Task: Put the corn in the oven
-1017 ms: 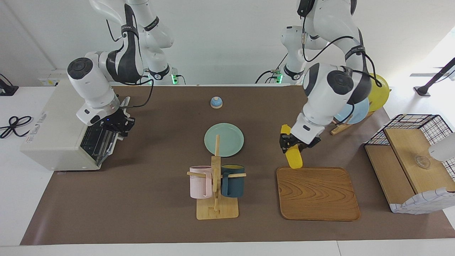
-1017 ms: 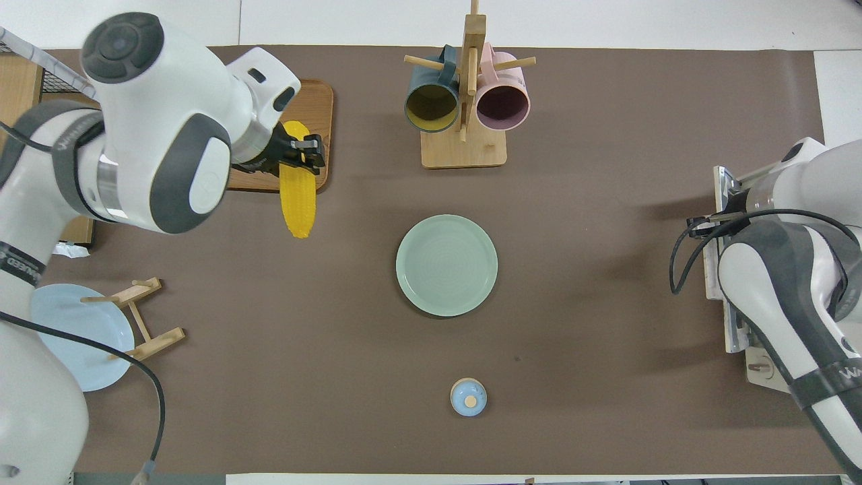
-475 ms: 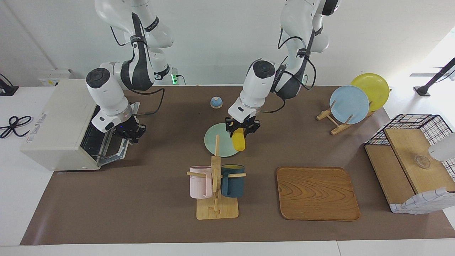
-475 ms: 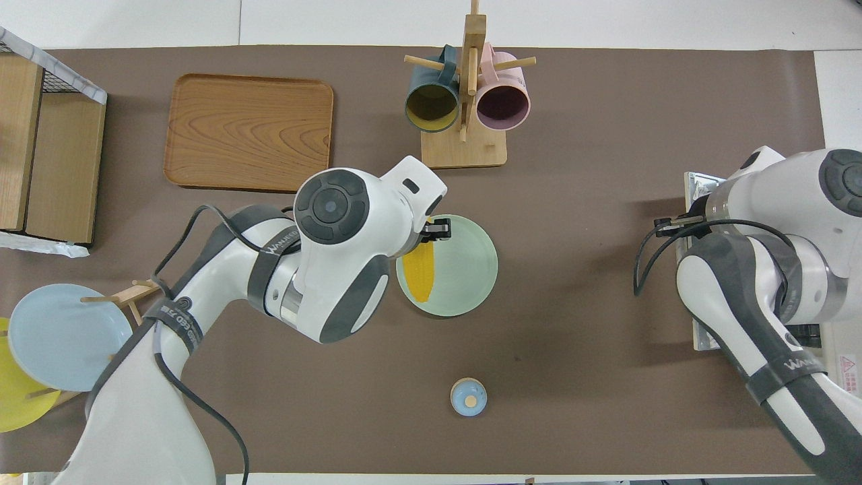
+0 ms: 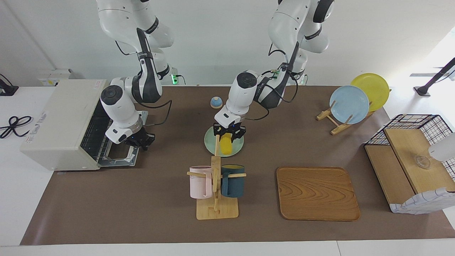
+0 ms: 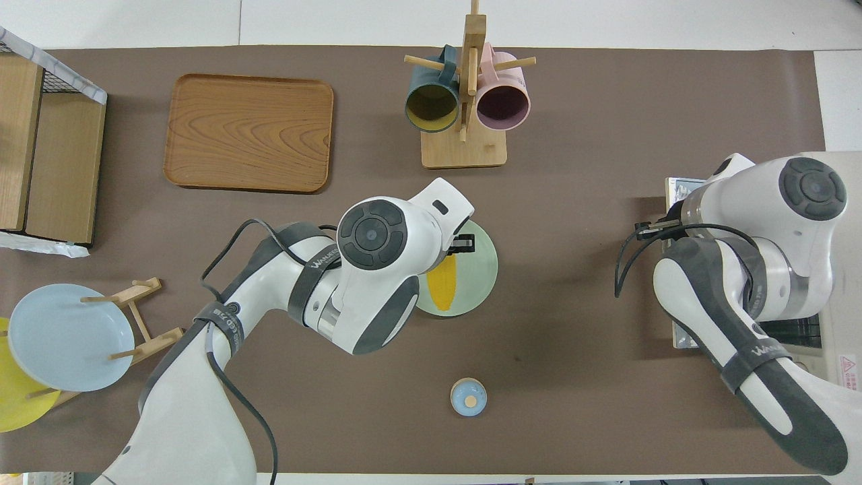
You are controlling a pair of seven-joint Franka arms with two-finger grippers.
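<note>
The yellow corn point(image 5: 225, 146) hangs in my left gripper point(image 5: 228, 134), which is shut on its upper end, low over the green plate point(image 5: 236, 140) at mid-table. It also shows in the overhead view point(image 6: 444, 286), partly under the left arm. The off-white oven point(image 5: 60, 117) stands at the right arm's end of the table. Its door point(image 5: 119, 158) is dropped open nearly flat and the wire rack shows inside. My right gripper point(image 5: 137, 140) is at the door's outer edge, shut and empty. In the overhead view the right arm partly hides that gripper.
A mug rack point(image 5: 216, 188) with a pink and a dark blue mug stands farther from the robots than the green plate. A wooden tray point(image 5: 317, 193), a plate stand point(image 5: 350, 105) with blue and yellow plates, a wire basket point(image 5: 412, 160) and a small blue bell point(image 5: 216, 102) are also there.
My left gripper carried the corn from the wooden tray to over the green plate and lowered it. My right gripper pushed the oven door down from ajar to nearly flat.
</note>
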